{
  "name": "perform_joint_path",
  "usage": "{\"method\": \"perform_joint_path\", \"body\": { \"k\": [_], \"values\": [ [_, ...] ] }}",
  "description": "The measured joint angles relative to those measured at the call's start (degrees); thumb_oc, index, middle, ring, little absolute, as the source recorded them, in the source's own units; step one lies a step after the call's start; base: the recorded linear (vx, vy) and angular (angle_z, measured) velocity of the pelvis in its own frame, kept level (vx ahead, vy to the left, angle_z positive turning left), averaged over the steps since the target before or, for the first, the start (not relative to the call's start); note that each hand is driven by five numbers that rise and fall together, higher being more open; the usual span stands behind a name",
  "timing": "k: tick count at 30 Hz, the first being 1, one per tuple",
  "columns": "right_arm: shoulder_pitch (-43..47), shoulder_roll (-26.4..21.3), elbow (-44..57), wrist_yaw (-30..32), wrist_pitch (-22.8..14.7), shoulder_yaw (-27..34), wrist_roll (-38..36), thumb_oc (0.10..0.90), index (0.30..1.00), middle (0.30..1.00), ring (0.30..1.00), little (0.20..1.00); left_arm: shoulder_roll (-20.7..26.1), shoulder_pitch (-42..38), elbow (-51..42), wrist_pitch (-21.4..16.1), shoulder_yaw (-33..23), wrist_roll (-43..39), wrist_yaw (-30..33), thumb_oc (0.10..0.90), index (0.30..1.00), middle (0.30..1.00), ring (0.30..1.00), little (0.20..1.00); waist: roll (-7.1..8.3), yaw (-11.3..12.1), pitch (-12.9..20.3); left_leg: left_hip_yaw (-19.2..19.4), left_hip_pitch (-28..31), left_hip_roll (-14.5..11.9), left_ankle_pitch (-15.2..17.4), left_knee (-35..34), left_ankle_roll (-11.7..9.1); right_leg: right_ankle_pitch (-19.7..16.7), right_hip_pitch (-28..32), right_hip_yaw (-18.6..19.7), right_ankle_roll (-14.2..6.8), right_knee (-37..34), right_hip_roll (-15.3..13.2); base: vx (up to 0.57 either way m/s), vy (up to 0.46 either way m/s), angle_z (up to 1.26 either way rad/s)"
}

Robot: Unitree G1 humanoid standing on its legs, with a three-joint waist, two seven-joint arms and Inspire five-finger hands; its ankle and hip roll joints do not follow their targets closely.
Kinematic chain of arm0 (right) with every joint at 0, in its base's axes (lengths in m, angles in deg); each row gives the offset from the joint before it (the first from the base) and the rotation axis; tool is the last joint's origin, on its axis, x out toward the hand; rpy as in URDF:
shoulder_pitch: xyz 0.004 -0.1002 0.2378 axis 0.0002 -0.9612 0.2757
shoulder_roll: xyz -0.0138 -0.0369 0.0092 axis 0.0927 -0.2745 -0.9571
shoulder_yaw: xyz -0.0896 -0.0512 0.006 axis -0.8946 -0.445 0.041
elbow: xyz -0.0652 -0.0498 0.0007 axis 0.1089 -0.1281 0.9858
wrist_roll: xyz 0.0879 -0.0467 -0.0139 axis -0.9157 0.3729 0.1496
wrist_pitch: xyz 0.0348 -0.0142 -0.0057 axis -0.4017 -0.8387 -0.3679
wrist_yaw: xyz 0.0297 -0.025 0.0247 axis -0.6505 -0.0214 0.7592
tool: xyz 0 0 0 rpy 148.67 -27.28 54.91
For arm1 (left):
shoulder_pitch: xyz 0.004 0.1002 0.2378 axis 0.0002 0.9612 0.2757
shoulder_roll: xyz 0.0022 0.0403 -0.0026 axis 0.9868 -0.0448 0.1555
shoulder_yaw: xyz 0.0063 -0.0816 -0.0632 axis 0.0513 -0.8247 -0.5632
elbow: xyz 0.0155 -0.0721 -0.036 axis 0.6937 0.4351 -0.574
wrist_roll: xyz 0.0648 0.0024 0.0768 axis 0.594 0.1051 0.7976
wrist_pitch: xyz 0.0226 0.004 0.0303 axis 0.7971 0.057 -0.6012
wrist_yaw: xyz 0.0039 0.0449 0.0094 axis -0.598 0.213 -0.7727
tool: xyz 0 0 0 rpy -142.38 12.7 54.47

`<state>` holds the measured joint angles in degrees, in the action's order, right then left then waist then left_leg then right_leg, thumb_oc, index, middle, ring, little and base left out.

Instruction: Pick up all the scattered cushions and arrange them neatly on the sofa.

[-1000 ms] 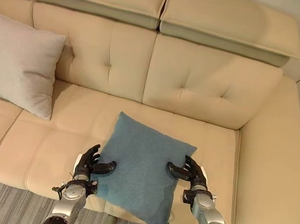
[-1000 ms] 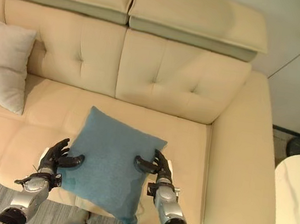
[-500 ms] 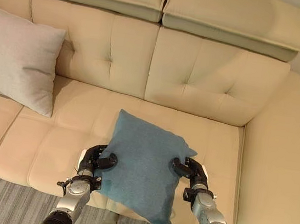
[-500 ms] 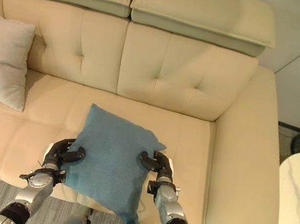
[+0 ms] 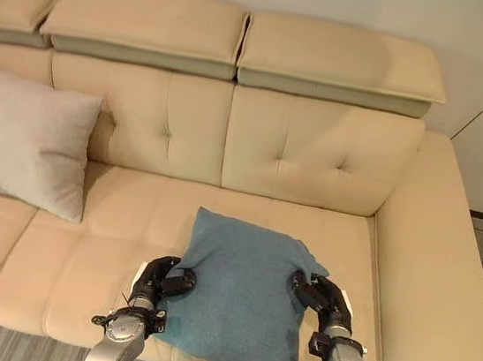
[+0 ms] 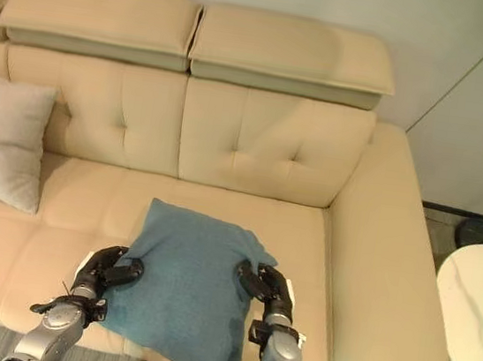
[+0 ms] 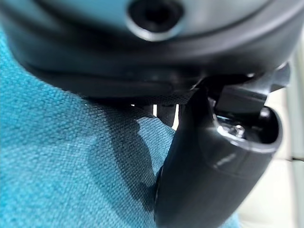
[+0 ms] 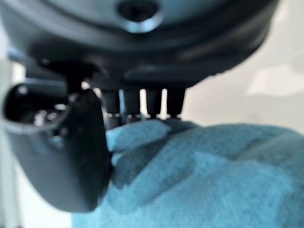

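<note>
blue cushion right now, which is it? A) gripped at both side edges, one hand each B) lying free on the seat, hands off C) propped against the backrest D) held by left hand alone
A: the left hand and the right hand each curl round a side edge of the blue cushion, above the sofa seat.

Cushions: 2 total.
- 1 blue cushion, held just above seat near front edge.
- 1 grey cushion, leaning on backrest at robot's left.

Sofa: 1, beige.
- Headrest pads: 3 counted along top; leftmost cut by view edge.
- Armrest: 1, at robot's right.

Hands: 2.
- 1 left hand.
- 1 right hand.

Round white table: 1, partly seen at right.
</note>
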<state>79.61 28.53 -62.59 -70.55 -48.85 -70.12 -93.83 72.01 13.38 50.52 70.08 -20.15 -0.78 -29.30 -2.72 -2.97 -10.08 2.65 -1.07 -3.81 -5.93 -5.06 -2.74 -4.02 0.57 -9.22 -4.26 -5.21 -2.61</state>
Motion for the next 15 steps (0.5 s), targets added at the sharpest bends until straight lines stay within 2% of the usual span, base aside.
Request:
{"method": "perform_joint_path", "body": {
  "k": [2, 4, 5, 7, 8, 11, 13, 15],
  "values": [
    [-1.87, -1.08, 2.04, -0.35, -0.04, 0.82, 0.02, 0.400, 0.300, 0.300, 0.300, 0.300, -0.14, 0.28, -1.04, -0.02, 0.50, 0.02, -0.48, 0.400, 0.300, 0.300, 0.300, 0.300, -0.58, -0.68, 0.26, -0.14, 0.17, -0.40, 0.00, 0.97, -0.37, 0.25, 0.80, -0.13, 0.63, -0.05, 0.61, -0.04, -0.129, 0.03],
    [-1.46, -3.79, 2.75, -0.40, -0.03, 0.85, 0.86, 0.400, 0.300, 0.300, 0.300, 0.300, -0.28, -0.39, -0.99, 0.00, 0.83, 0.52, -1.24, 0.400, 0.300, 0.300, 0.300, 0.300, -0.37, -0.99, 0.17, -0.19, -2.09, -0.78, -0.10, 4.71, -0.69, 0.36, 0.77, -0.96, 1.38, -0.07, 0.40, 0.05, -0.084, 0.13],
    [-1.45, -4.31, 3.08, -0.39, -0.02, 0.97, 1.12, 0.400, 0.300, 0.300, 0.300, 0.300, -0.21, -0.35, -1.01, 0.00, 1.23, 0.59, -1.70, 0.400, 0.300, 0.300, 0.300, 0.300, -0.39, -0.95, 0.16, 0.02, -1.99, -0.84, -0.28, 4.85, -0.91, 0.28, 0.99, -1.23, 1.73, -0.08, 0.54, 0.08, -0.024, 0.09],
    [-0.33, -6.54, 3.39, -0.28, 0.03, 0.94, 3.87, 0.400, 0.300, 0.300, 0.300, 0.300, 0.55, -0.29, -1.07, 0.10, 3.06, 3.15, -2.40, 0.400, 0.300, 0.300, 0.300, 0.300, -1.65, -1.17, 0.50, 1.18, 0.58, -1.80, -0.24, 1.75, -1.01, 0.59, 2.04, -1.42, 2.21, -0.28, 1.88, 0.03, 0.006, 0.01],
    [-0.06, -7.32, 3.88, -0.16, 0.03, 1.29, 4.79, 0.400, 0.300, 0.300, 0.300, 0.300, 0.55, -0.44, -1.22, 0.04, 3.19, 3.48, -2.72, 0.400, 0.300, 0.300, 0.300, 0.300, -1.78, -1.23, 0.58, 1.47, 0.70, -2.08, -0.02, 1.31, -1.06, 0.91, 1.82, -1.35, 2.70, -0.10, 2.07, 0.03, 0.031, -0.10],
    [3.52, -9.36, 4.41, 0.87, 0.04, 0.85, 8.51, 0.400, 0.300, 0.300, 0.300, 0.300, 1.38, -1.81, -2.95, 0.06, 3.79, 5.63, -2.26, 0.400, 0.300, 0.300, 0.300, 0.300, -1.81, -1.38, 0.50, 2.38, -0.94, -2.35, 0.20, 0.52, -0.96, 0.45, -0.61, -1.00, 3.07, 0.14, 2.35, 0.00, 0.015, -0.15],
    [7.63, -10.49, 4.48, 2.61, 0.09, 0.09, 10.78, 0.400, 0.300, 0.300, 0.300, 0.300, 1.94, -4.98, -3.41, 0.01, 4.33, 6.74, -0.27, 0.400, 0.300, 0.300, 0.300, 0.300, -1.89, -1.39, 0.46, 3.03, -2.56, -2.29, -0.71, -0.03, -0.34, -0.43, -2.95, -0.14, 2.48, 0.07, 2.28, -0.04, 0.009, -0.19],
    [11.52, -10.77, 4.52, 4.90, 0.24, -0.74, 12.52, 0.400, 0.300, 0.300, 0.300, 0.300, 2.18, -7.91, -3.82, -0.05, 4.19, 6.84, 1.93, 0.400, 0.300, 0.300, 0.300, 0.300, -1.80, -1.37, 0.37, 3.26, -4.83, -2.25, -1.60, -0.01, -0.50, -1.07, -5.55, 0.00, 3.05, 0.42, 1.96, -0.12, 0.009, -0.13]
  ]
}}
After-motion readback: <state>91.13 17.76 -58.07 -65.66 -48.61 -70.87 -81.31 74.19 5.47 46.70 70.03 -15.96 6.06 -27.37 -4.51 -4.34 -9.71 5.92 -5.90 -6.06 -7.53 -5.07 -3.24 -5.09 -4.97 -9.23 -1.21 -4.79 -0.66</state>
